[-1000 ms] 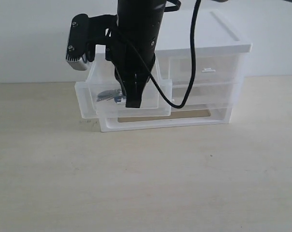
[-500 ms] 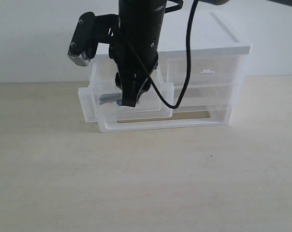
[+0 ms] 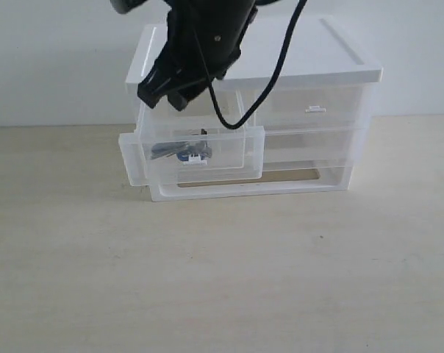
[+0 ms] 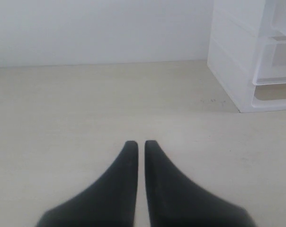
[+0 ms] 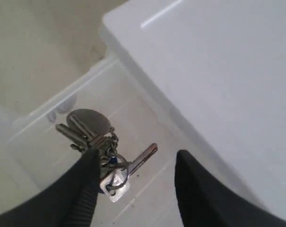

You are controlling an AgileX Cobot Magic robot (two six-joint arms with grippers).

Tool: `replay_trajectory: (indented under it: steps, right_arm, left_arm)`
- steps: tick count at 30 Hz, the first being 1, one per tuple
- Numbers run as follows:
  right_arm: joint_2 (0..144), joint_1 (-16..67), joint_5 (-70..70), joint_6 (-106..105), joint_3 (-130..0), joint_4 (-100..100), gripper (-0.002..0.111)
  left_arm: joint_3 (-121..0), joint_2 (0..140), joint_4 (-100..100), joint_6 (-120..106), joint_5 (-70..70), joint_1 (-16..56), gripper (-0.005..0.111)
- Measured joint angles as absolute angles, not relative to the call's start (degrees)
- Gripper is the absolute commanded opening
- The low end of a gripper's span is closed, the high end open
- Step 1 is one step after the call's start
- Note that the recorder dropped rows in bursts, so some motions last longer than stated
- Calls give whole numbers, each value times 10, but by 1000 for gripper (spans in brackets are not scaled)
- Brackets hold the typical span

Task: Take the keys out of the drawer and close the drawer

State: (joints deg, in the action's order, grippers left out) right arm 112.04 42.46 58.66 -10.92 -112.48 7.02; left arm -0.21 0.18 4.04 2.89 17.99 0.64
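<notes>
The left upper drawer (image 3: 237, 158) stands pulled out of the white unit (image 3: 317, 73). The keys (image 3: 181, 152) lie inside it, showing through its clear front. My right gripper (image 3: 163, 98) hangs above the drawer, clear of its rim. In the right wrist view that gripper (image 5: 136, 158) is open, and the keys (image 5: 98, 137) with their round grey tag rest on the drawer floor (image 5: 152, 118) beside one finger (image 5: 88, 170), not held. My left gripper (image 4: 140, 143) is shut on nothing, low over the table, away from the unit (image 4: 237, 56).
The right upper drawer (image 3: 314, 107) and the full-width drawer (image 3: 310, 140) below are pushed in. The unit's white top (image 5: 218, 71) lies close beside my right gripper. Bare wooden table (image 3: 222, 279) stretches in front of the unit.
My right gripper has risen out of the drawer, up and leftward, without the keys; they still lie in the drawer. The drawer stays open.
</notes>
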Motion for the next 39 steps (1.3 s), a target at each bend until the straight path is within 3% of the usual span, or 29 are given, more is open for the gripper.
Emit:
replay_trajectory:
  steps: [23,26,30,39]
  right_arm:
    - [1203,384,593,-115,-1131,-33,44]
    - [1206,383,592,-115,-1134,-33,33]
    - [1209,383,590,-128,-1140,-37,1]
    - [1218,383,604,-159,-1177,-35,0]
  left_arm:
    - [-2,2,40,29,180,6,4]
    - [-2,2,40,29,180,6,4]
    - [-2,2,40,29,180,6,4]
    - [-2,2,40,29,180,6,4]
